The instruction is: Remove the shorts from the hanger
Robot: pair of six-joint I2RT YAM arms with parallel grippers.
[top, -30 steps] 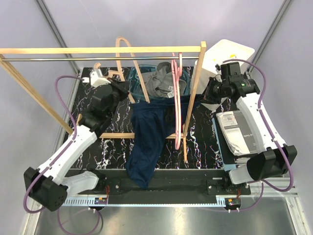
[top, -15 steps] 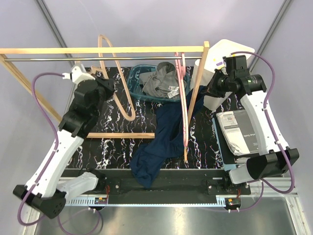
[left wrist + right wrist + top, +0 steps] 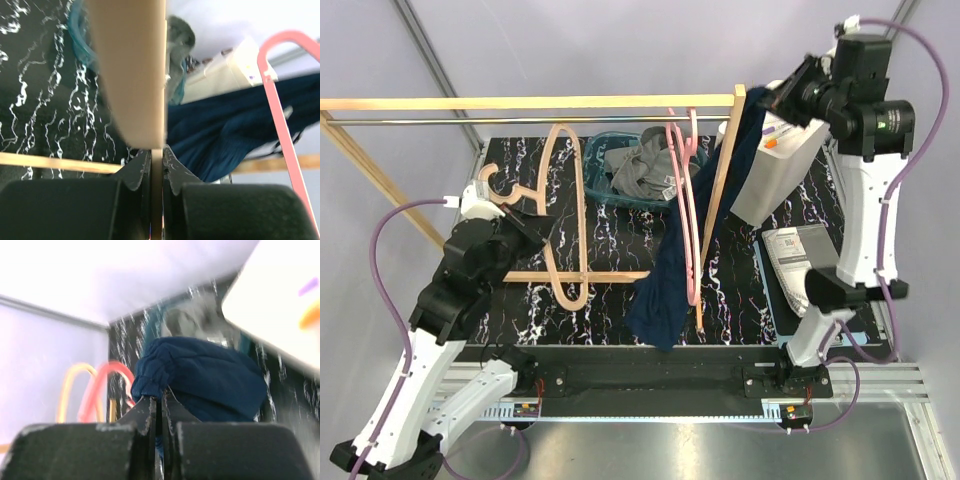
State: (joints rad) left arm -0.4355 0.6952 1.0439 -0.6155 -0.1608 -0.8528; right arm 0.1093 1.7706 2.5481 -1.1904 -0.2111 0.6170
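Against the frame half a second earlier, we record that the right end effector [image 3: 782,97] has risen to about the level of the top beam of the wooden rack [image 3: 520,102], beyond its right post, and has drawn the navy shorts [image 3: 675,270] up with it. The garment, which was slumped low in front of the rack, now hangs in one long strip from the end effector. It passes beside the right post, and its lower end lies at the front of the desk [image 3: 550,320]. We find the right end effector pressed together, pinching the gathered waistband of the navy shorts. The left end effector [image 3: 156,165] has withdrawn from under the beam to the near side of the rack. It is closed on the edge of the wooden hanger [image 3: 130,75], which has come down with it. The pink hanger [image 3: 279,115] hangs from the rack rail, just beside the navy strip. The grey shorts [image 3: 645,170] lie in the teal basket [image 3: 595,165] beneath the rack, apart from both end effectors.
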